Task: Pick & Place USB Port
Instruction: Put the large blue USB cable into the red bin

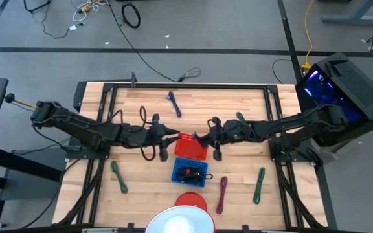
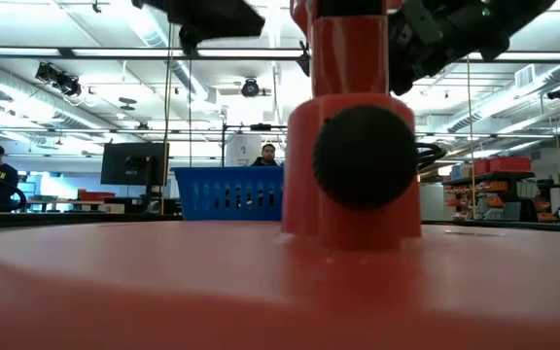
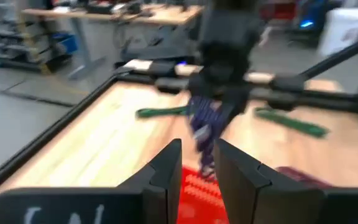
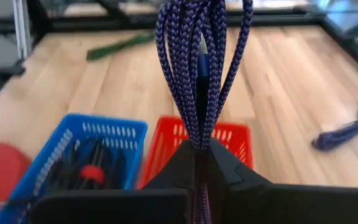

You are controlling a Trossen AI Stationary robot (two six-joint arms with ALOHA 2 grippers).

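Observation:
A purple braided USB cable (image 4: pixel 197 74), bundled in loops, is held by my right gripper (image 4: pixel 199 148), which is shut on it above the red basket (image 1: pixel 191 148) at the table's middle. From the left, my left gripper (image 3: pixel 197 163) faces it over the basket's left rim, open, with nothing between its fingers. In the left wrist view the cable (image 3: pixel 202 127) hangs under the right gripper (image 3: pixel 219 93). The blue basket (image 1: pixel 190 171) stands just near of the red one and holds a dark cable. My right gripper pinches several strands of the looped cable bundle (image 4: pixel 197 134) between its two fingers. The fingers come from the table's right, slanting downward. The loops stick out past the fingertips and droop toward the red basket (image 4: pixel 235 140), clear of the table.
Loose cables lie on the wood: purple (image 1: pixel 174 103) at the far middle, green (image 1: pixel 118 177) at near left, green (image 1: pixel 259 184) and dark purple (image 1: pixel 222 194) at near right. A red disc (image 1: pixel 191 200) lies near the front edge. A red object (image 2: pixel 353 126) blocks the low view.

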